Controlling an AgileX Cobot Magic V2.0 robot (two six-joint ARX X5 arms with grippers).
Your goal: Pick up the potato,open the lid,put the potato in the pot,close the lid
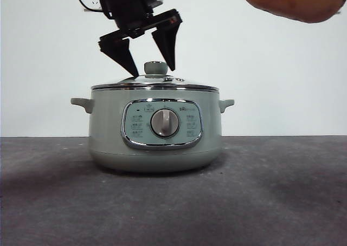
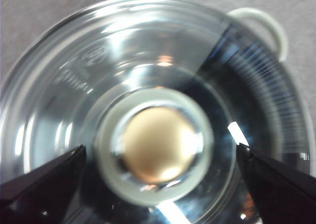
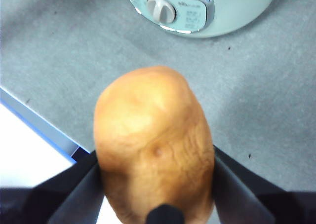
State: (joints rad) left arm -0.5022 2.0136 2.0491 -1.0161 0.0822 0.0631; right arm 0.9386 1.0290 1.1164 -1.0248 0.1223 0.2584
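We hold the potato (image 3: 154, 145) tight in our right gripper (image 3: 157, 184), high up beside the pot (image 1: 155, 129), while our left gripper (image 1: 150, 53) hangs with jaws spread wide around the knob (image 1: 155, 68) of the lid (image 1: 154, 82) on the pot.

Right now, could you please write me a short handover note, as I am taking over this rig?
Left gripper: open, jaws either side of the lid knob, not yet gripping.
Right gripper: shut on the potato, held high in the air beside the pot.
Done: potato picked up.
Left: lift the lid, drop the potato in, close the lid.
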